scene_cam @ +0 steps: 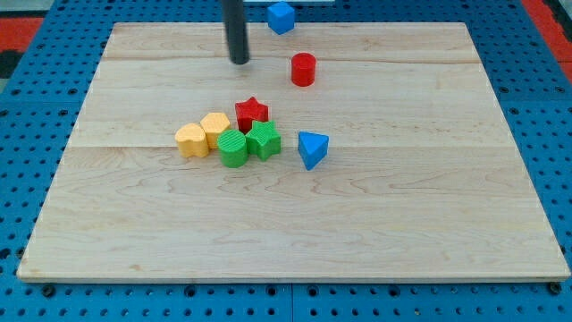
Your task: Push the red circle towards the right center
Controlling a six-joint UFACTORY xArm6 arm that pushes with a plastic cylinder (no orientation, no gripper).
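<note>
The red circle [303, 69] is a short red cylinder on the wooden board [429, 206], near the view's top, just right of centre. My tip [239, 61] rests on the board to the left of the red circle, with a clear gap between them. The dark rod rises from it out of the view's top.
A blue block [281, 16] sits at the board's top edge, above the red circle. A cluster lies mid-board: a red star [252, 113], a yellow heart [190, 139], a yellow block [215, 128], a green round block [233, 148], a green star [264, 140]. A blue triangle [312, 148] lies to its right.
</note>
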